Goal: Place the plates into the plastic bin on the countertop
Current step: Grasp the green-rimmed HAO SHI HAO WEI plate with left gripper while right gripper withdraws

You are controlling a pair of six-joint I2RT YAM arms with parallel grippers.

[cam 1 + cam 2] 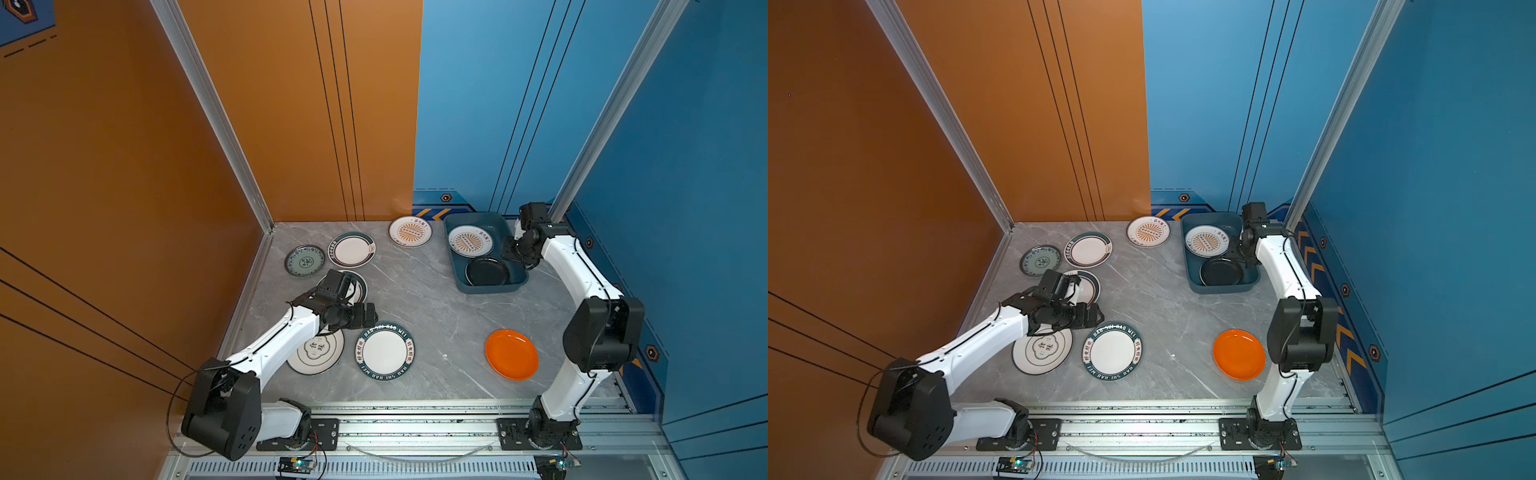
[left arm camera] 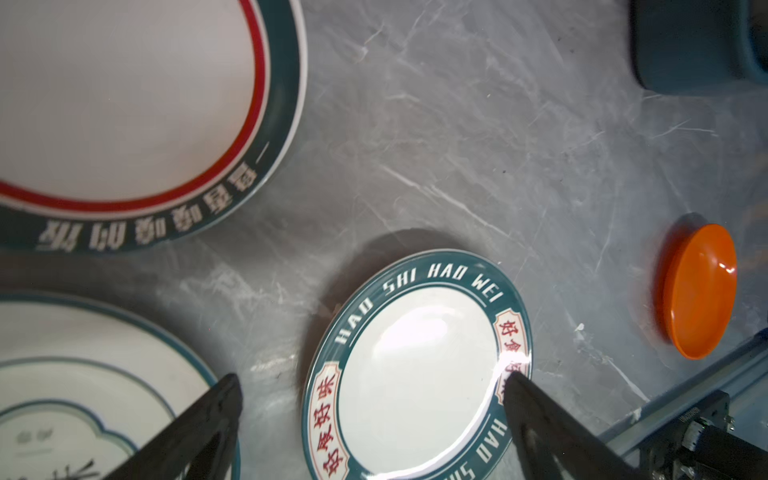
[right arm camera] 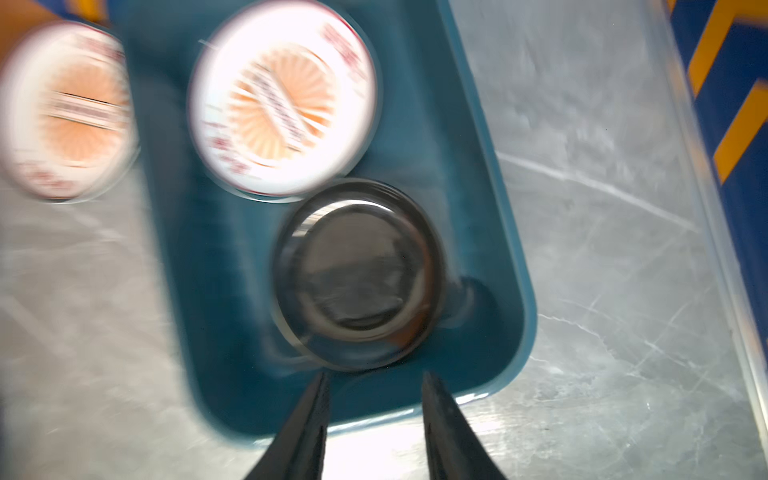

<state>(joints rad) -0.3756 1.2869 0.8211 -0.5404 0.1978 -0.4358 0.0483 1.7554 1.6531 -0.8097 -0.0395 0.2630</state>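
The green-rimmed plate [image 2: 415, 365] lies flat on the worktop [image 1: 436, 316] just by the left jaws, which are spread wide and empty. It looks stiff, glossy and probably slippery, so pinch its thin rim. The right jaws, parted and empty, hang at the edge of the bin [image 1: 490, 289], which holds a black plate [image 1: 487, 271] and a sunburst plate [image 1: 470, 240].

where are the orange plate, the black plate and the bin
orange plate [image 1: 511, 354], a top view, its centre
black plate [image 1: 487, 272], a top view, its centre
bin [image 1: 490, 289], a top view, its near wall
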